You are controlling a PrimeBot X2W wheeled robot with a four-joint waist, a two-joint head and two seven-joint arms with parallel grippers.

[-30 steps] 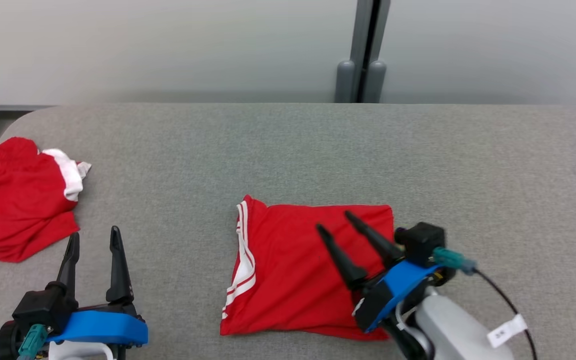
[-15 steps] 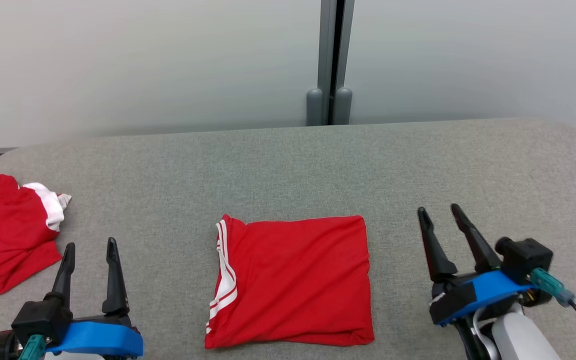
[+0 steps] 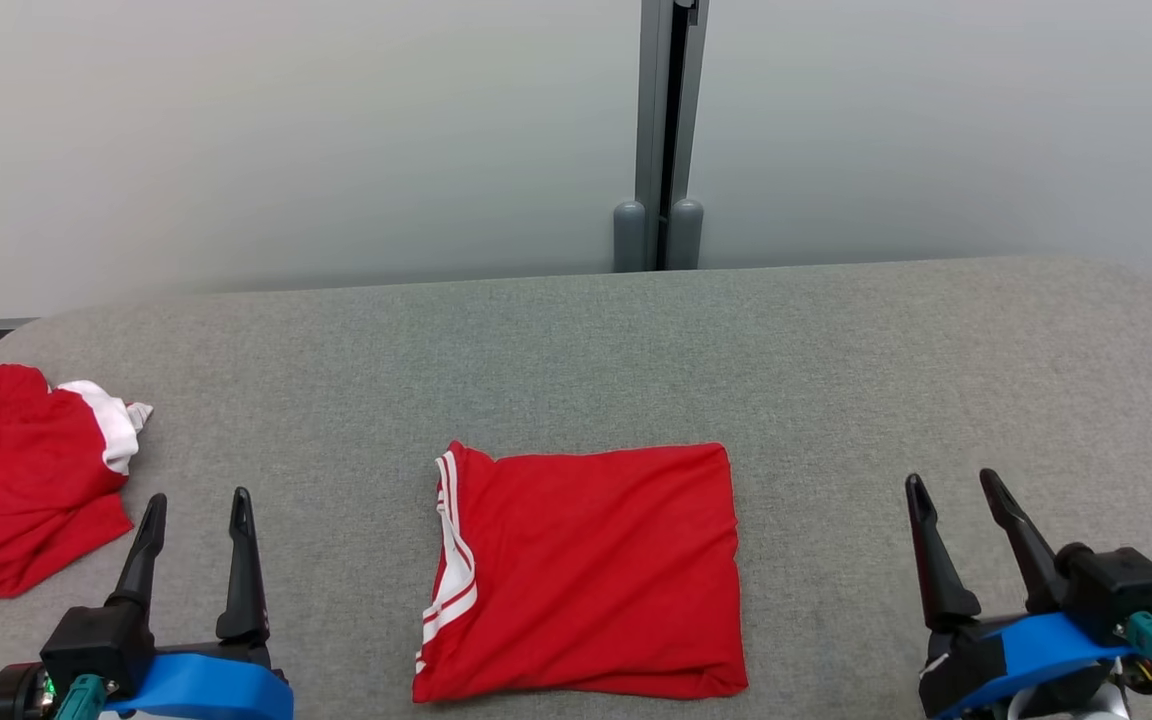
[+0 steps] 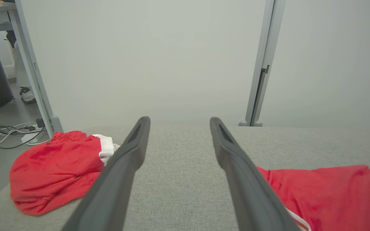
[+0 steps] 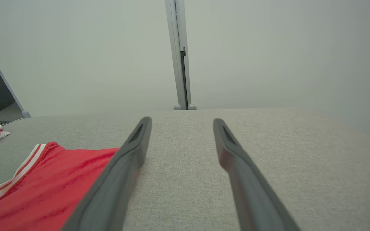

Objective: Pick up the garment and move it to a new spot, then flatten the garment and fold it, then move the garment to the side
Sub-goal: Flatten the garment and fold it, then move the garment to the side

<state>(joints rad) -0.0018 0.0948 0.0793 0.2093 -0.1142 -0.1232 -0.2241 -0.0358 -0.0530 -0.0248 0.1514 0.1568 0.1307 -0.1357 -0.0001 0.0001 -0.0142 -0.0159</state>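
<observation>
- The garment (image 3: 581,575), red with white stripes along its left edge, lies folded into a flat, nearly square shape on the grey table (image 3: 836,340), near the middle of the table's near side in the head view
- The left gripper (image 3: 199,495) is at the lower left of the head view, with its two dark fingers spread apart and nothing between them; the garment lies to its right, not touching it
- The right gripper (image 3: 951,476) is at the lower right, its fingers also apart and empty, off to the right of the garment and clear of it
- In the left wrist view, bare grey table shows between the fingers and the garment lies at the lower right
- In the right wrist view, the garment's striped edge lies at the lower left, with bare table between the fingers
- A crumpled red cloth (image 3: 21,490) with a white part sits near the table's left end, well apart from the garment
- A pale wall (image 3: 286,130) with a grey upright post (image 3: 671,120) stands behind the table
- Cables (image 4: 2,133) lie on the floor beyond the table's left end
</observation>
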